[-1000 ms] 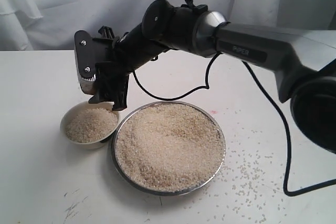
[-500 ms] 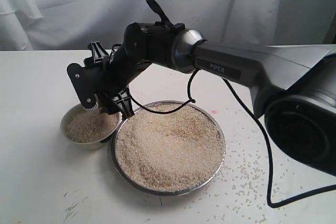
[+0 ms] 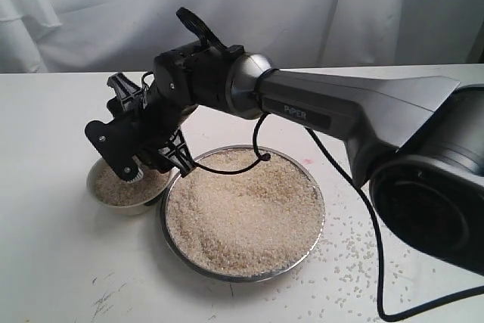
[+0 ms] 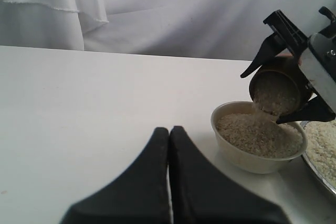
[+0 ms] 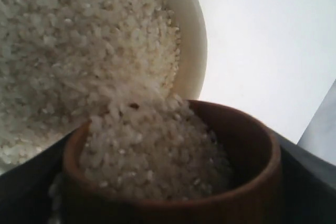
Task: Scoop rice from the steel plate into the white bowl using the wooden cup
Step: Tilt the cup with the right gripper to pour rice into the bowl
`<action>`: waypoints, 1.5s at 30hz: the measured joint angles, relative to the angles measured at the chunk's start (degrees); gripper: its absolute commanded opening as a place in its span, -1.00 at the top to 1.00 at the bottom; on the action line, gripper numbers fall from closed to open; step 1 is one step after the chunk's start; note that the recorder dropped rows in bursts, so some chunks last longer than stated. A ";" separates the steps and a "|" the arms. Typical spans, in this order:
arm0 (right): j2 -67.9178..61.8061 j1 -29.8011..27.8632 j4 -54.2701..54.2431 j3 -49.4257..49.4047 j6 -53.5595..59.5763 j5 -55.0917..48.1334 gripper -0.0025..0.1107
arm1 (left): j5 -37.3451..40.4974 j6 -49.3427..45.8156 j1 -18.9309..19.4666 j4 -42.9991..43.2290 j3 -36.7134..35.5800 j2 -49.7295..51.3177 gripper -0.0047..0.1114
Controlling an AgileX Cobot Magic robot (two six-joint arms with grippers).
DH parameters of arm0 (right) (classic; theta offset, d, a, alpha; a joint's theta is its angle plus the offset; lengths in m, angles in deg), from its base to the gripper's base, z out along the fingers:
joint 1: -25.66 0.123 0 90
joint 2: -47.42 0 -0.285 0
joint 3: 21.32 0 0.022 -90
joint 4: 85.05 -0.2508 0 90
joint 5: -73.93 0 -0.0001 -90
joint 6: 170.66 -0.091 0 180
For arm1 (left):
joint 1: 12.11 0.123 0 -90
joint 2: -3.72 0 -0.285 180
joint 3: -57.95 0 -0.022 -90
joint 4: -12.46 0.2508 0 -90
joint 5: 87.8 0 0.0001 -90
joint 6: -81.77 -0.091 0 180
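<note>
My right gripper is shut on the wooden cup, tipped mouth-down over the white bowl. Rice slides from the cup's reddish-brown rim into the bowl, which holds a bed of grains. In the exterior view the gripper body hides the cup. The steel plate sits just right of the bowl, heaped with rice. My left gripper is shut with nothing in it, well above the table, short of the bowl.
Loose grains lie scattered on the white table right of the plate. A black cable trails from the right arm down to the table edge. White cloth hangs behind the table.
My right gripper has rolled further and sunk toward the bowl, tipping the cup more steeply; the arm has swung leftward. Rice is pouring out.
</note>
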 measured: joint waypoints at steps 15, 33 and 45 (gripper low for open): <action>0.00 2.64 12.81 0.00 -1.04 0.00 0.96 | 0.00 0.00 0.00 0.00 0.00 0.00 0.92; 0.00 5.21 25.16 0.10 -4.86 0.21 0.96 | 0.00 0.00 0.00 0.00 0.00 0.00 0.92; 0.00 7.30 37.95 0.21 -9.41 -0.12 0.96 | 0.00 0.00 0.00 0.00 0.00 0.00 0.92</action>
